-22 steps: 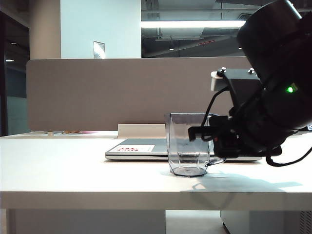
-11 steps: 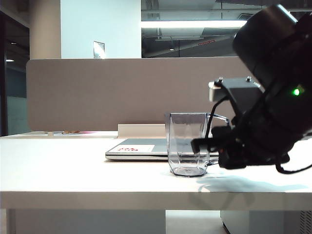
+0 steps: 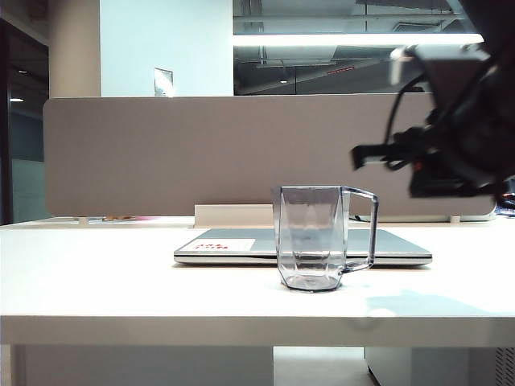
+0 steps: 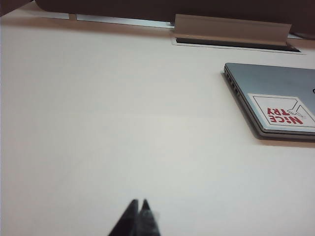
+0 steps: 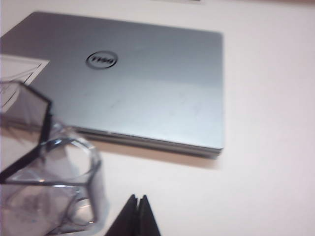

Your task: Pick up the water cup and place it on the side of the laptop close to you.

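Seeing my right tool [image 5: 138, 204] pressed together, gripping nothing, up in the air right of the transparent grey-tinted plastic water cup [image 3: 312, 238] with faceted lower body.

Cup stands upright on the white worktop [image 3: 121, 281], squared loop handle toward the right in the exterior view, just in front of the thin silver-grey closed laptop [image 3: 233, 244], on its near side; cannot tell if they touch. Laptop lies flat with a round logo on the lid and a white sticker [image 4: 283, 112] with red print. My left tool [image 4: 139, 209] also pressed together, holding nothing, low over bare worktop well apart from the laptop corner.
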Motion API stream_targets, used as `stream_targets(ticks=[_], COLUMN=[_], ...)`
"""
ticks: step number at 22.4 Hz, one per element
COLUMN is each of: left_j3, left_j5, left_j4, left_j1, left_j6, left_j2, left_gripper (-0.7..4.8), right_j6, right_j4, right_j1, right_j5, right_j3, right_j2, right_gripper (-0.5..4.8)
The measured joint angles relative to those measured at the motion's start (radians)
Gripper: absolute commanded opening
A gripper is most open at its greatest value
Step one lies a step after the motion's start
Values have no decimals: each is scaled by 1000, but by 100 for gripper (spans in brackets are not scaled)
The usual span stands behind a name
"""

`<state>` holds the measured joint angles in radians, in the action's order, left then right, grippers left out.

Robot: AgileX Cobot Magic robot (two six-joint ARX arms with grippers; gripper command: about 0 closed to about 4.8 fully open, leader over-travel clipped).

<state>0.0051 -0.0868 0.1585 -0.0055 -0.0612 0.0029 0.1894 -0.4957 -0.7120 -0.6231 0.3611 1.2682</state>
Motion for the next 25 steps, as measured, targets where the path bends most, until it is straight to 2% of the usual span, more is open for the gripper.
stream_targets(ticks=[8, 13, 21, 25], left_j3=[0, 0, 0, 0], left_j5=[0, 0, 0, 0], left_j4=[0, -13, -181, -196], left_j1=[0, 0, 0, 0], left_j6=[0, 0, 0, 0], left_j2=[0, 0, 0, 0], left_gripper=[-3, -3, -3, -3], right_j6=[-39, -55, -87, -137], right_j4=[72, 148, 341, 427], right_j1=[55, 62, 61, 62], right_j5=[-8, -24, -48, -59], right_j3=[-143, -166, -166, -166], right_j2=[-330, -472, -766, -932], right_gripper=[-2, -2, -2, -2])
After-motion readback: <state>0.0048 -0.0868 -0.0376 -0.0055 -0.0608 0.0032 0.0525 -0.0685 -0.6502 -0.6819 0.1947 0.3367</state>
